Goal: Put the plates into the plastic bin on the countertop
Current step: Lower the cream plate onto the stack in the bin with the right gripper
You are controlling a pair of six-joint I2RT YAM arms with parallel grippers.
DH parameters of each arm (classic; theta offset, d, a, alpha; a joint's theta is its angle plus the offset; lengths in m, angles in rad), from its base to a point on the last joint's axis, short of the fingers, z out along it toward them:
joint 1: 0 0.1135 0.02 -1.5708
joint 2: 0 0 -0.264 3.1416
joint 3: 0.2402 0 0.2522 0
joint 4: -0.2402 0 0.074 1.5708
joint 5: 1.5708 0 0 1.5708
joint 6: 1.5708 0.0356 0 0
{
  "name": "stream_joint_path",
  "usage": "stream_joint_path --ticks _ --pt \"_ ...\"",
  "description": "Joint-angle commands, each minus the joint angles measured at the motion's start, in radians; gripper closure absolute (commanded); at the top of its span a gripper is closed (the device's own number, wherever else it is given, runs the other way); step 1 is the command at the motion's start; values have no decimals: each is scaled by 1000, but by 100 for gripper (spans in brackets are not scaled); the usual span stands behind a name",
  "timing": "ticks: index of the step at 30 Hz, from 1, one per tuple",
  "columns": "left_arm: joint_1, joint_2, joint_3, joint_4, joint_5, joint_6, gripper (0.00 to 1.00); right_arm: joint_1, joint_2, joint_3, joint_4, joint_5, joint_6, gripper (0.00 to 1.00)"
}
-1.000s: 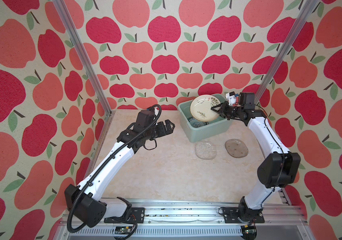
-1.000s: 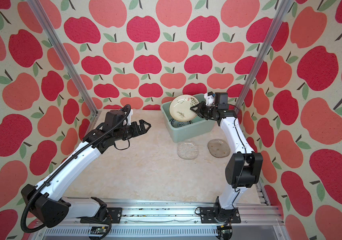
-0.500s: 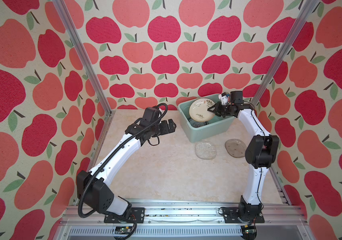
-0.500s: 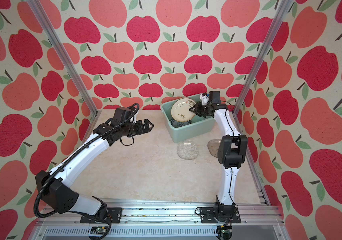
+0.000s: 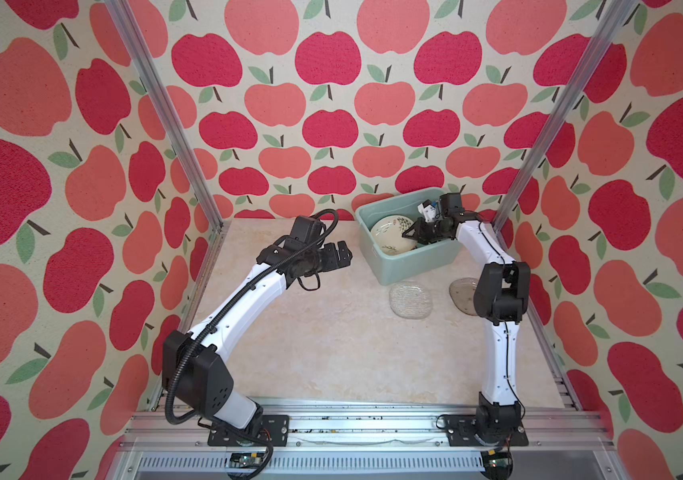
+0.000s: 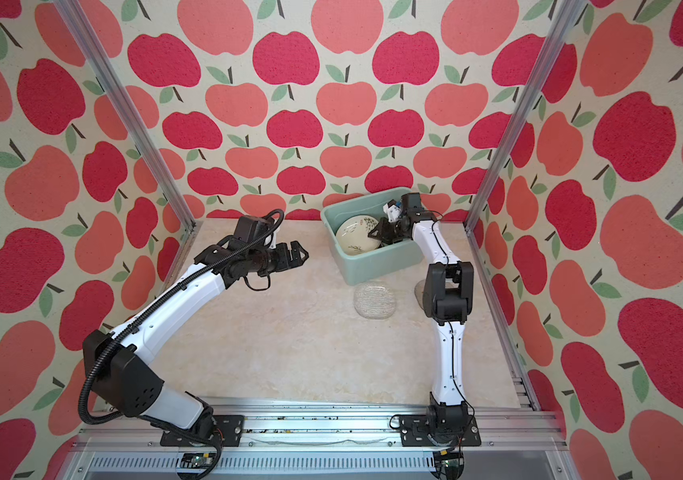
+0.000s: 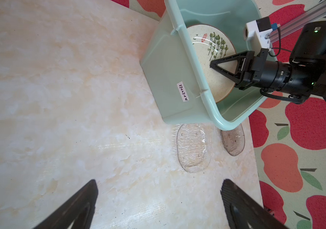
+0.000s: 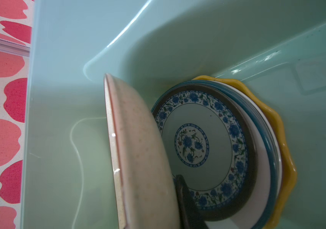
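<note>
Cream plant-drawing plate (image 5: 391, 233): rim pinched in right tool (image 5: 407, 235), narrow grip, steeply tilted inside mint bin (image 5: 418, 266) over blue-patterned plate (image 8: 192, 145), probably angled to clear the wall. Left tool (image 5: 344, 254) wide, empty, above bench (image 5: 310, 332). Clear glass plate (image 5: 410, 300) and grey glass plate (image 5: 462, 293) on bench just beside bin.

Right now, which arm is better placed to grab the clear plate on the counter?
Left. The left gripper is open and faces the clear plate; the right gripper is shut on the cream plate in the bin.

Apple-print walls (image 5: 331, 104), aluminium corner posts (image 5: 165, 112), soft light
</note>
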Motion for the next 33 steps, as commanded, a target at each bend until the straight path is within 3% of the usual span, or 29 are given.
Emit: stream_joint_path --ticks 1,16,24,33 --pt "6 21 33 -30 12 -4 1 6 2 49 -3 -42 -37 100" --pt "8 55 58 -49 22 -10 1 5 52 53 -43 13 -81 86" --pt "11 77 79 -60 28 -13 1 -2 61 53 -51 65 -92 70" --pt "11 92 89 -65 36 -22 1 -14 66 53 -64 127 -101 64"
